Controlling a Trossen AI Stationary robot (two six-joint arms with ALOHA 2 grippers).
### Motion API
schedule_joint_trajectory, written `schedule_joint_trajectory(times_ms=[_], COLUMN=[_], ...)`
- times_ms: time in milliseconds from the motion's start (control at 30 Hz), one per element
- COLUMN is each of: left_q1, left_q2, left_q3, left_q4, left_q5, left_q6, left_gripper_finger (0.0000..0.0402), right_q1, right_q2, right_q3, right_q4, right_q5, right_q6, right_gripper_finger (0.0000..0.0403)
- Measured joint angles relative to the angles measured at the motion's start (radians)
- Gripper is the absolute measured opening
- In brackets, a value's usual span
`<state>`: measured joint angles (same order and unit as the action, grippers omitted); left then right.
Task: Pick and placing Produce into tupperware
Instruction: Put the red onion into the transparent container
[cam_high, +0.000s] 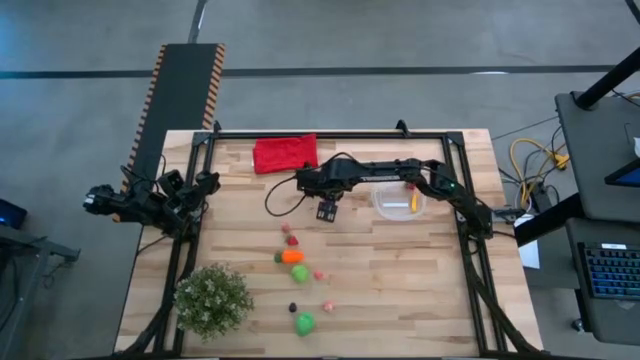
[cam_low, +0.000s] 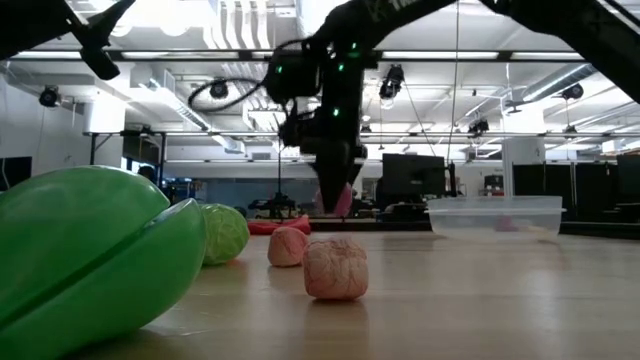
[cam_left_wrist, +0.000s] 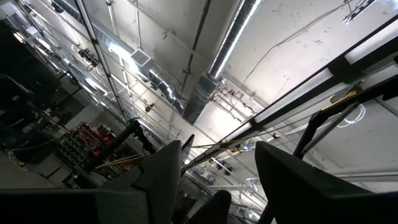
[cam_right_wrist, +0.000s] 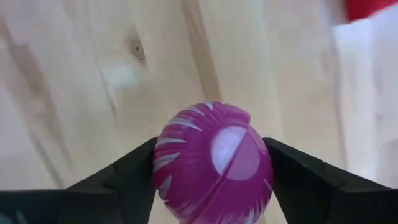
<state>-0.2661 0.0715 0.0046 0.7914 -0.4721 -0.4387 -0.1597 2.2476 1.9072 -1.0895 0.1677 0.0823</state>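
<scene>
My right gripper (cam_high: 327, 211) hangs over the middle of the table, left of the clear round tupperware (cam_high: 400, 203), and is shut on a magenta toy with white streaks (cam_right_wrist: 211, 162). The low view shows this gripper (cam_low: 338, 205) above the tabletop, with the tub (cam_low: 495, 215) to its right. A small yellow-orange piece lies inside the tub. More produce lies scattered nearer the near edge: an orange piece (cam_high: 293, 256), green pieces (cam_high: 304, 322), pink ones (cam_high: 328, 305) and a dark one (cam_high: 293, 307). My left gripper (cam_left_wrist: 214, 180) waits at the table's left edge, open, pointing up at the ceiling. My right gripper pinches the magenta toy between its two fingers (cam_right_wrist: 134, 177), one on each of its rounded sides (cam_right_wrist: 163, 163). The fingers come from above, pointing down. The toy is lifted clear of the wooden tabletop.
A red cloth (cam_high: 285, 153) lies at the far edge, left of centre. A bushy green potted plant (cam_high: 212, 298) stands at the near left corner. A black frame (cam_high: 330, 133) runs round the table. Bare wood shows between the tub and the near edge.
</scene>
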Motion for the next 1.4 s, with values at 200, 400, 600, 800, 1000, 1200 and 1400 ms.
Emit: schedule_joint_trajectory(times_ms=[200,400,600,800,1000,1200,1400], left_q1=[0.0,0.0,0.0,0.0,0.0,0.0,0.0], left_q2=[0.0,0.001,0.001,0.0,-0.002,-0.002,0.0], left_q3=[0.0,0.0,0.0,0.0,0.0,0.0,0.0], left_q4=[-0.002,-0.025,-0.024,-0.023,-0.011,-0.014,-0.015], left_q5=[0.0,0.005,0.011,0.011,0.005,0.002,0.002], left_q6=[0.0,0.0,0.0,0.0,-0.001,-0.001,-0.001], left_gripper_finger=[0.0192,0.0192,0.0192,0.0192,0.0192,0.0192,0.0192], right_q1=[-0.012,-0.059,-0.096,-0.095,-0.09,-0.111,-0.112], right_q2=[-0.105,-0.248,-0.425,-0.399,-0.265,-0.196,-0.193], right_q3=[-0.018,-0.135,-0.357,-0.468,-0.375,-0.362,-0.355], right_q4=[-0.178,-0.346,-0.227,0.015,-0.078,-0.135,-0.107], right_q5=[0.065,0.095,0.026,-0.066,-0.018,0.03,0.036], right_q6=[0.023,0.082,0.171,0.225,0.053,-0.02,-0.032], right_gripper_finger=[0.027,0.0261,0.0265,0.0273,0.0302,0.0337,0.0357])
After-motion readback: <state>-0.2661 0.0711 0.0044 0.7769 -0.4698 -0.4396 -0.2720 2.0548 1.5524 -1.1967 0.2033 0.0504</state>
